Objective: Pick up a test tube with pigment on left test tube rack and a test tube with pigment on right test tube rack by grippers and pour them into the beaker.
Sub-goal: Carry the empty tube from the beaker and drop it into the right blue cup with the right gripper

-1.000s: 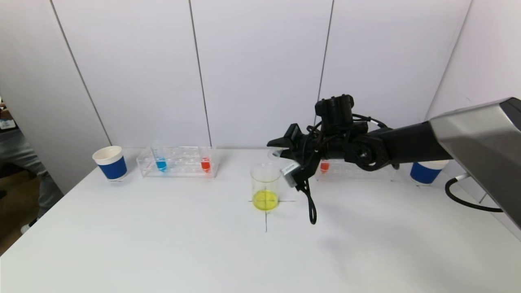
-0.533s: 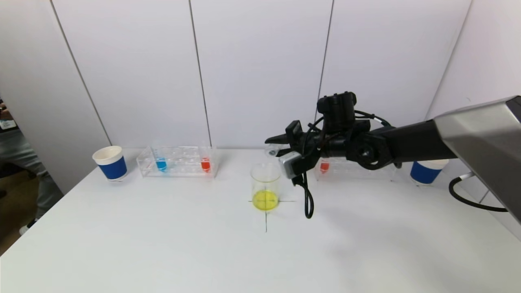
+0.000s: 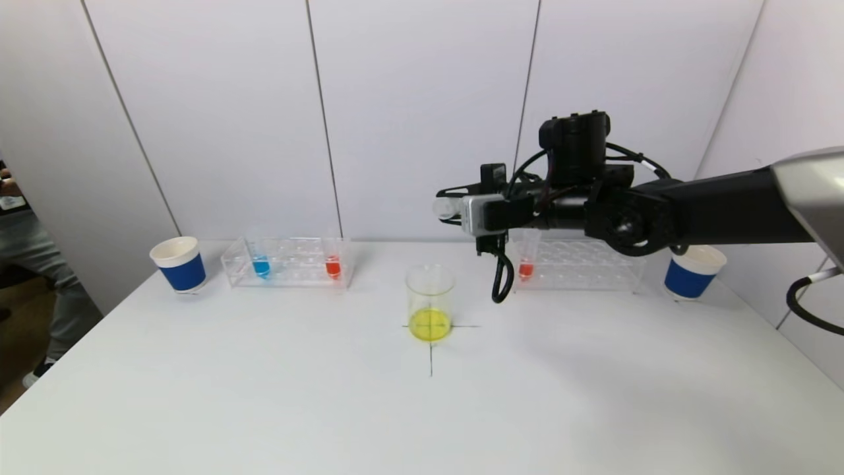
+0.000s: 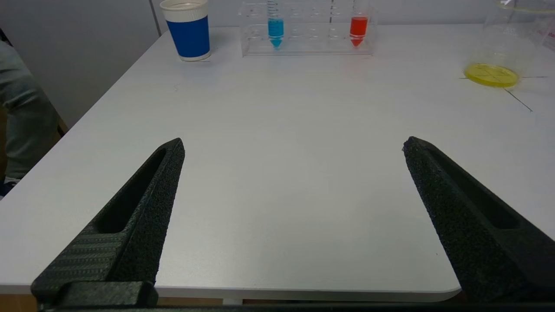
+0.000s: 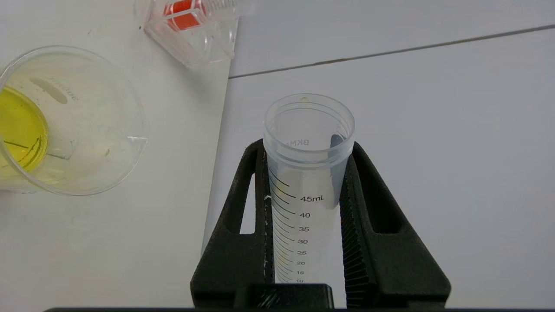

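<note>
My right gripper (image 3: 447,208) is shut on a clear, empty graduated test tube (image 5: 303,216) and holds it level in the air, above and a little right of the beaker (image 3: 430,303). The beaker stands on a cross mark at the table's middle with yellow liquid at its bottom. The left rack (image 3: 290,274) holds a blue tube (image 3: 261,265) and a red tube (image 3: 333,266). In the right rack (image 3: 580,267) stands a red tube (image 3: 525,268). My left gripper (image 4: 293,145) is open over the table's front edge, holding nothing.
A blue paper cup (image 3: 179,264) stands left of the left rack, and another blue cup (image 3: 692,272) stands right of the right rack. A black cable loop (image 3: 502,280) hangs from the right wrist. White wall panels rise behind the table.
My right gripper has lifted up and to the right, away from the beaker's rim, and the tube has turned from tipped down to level. The left gripper has not moved.
</note>
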`<act>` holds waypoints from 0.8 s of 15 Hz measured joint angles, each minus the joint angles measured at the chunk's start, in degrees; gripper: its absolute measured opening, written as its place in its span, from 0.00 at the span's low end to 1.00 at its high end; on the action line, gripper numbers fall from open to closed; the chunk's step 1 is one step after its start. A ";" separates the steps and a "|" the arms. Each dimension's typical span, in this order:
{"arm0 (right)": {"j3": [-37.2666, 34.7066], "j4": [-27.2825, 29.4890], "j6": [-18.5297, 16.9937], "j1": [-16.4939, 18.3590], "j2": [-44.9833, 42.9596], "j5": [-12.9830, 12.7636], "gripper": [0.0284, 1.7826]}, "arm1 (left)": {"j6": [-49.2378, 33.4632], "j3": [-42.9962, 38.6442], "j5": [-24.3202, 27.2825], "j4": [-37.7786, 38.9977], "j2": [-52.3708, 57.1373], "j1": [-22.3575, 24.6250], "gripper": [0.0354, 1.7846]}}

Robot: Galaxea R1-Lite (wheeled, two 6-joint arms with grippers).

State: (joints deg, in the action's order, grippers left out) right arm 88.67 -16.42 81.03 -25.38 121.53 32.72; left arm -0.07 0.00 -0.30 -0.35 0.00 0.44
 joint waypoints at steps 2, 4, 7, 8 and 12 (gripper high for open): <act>-0.01 0.00 -4.82 0.52 -1.46 -0.06 0.27 | -0.02 0.00 0.00 0.02 0.00 -0.02 0.99; -0.01 -0.09 -10.08 0.66 -2.71 -0.34 0.27 | -0.02 0.00 0.01 0.00 0.00 -0.02 0.99; 0.66 -0.20 -19.59 0.88 -4.58 -1.39 0.27 | -0.02 0.00 0.00 0.00 0.00 -0.02 0.99; 0.99 -0.24 -22.56 1.22 -5.32 -2.07 0.27 | 0.00 0.00 0.00 0.02 0.00 0.00 0.99; 2.26 -0.48 -34.49 3.72 -8.66 -3.73 0.27 | 0.00 0.00 0.00 0.00 0.00 0.00 0.99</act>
State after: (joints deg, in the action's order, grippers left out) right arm 90.93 -16.90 46.54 -21.66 112.87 28.99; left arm -0.07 0.00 -0.30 -0.35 0.00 0.44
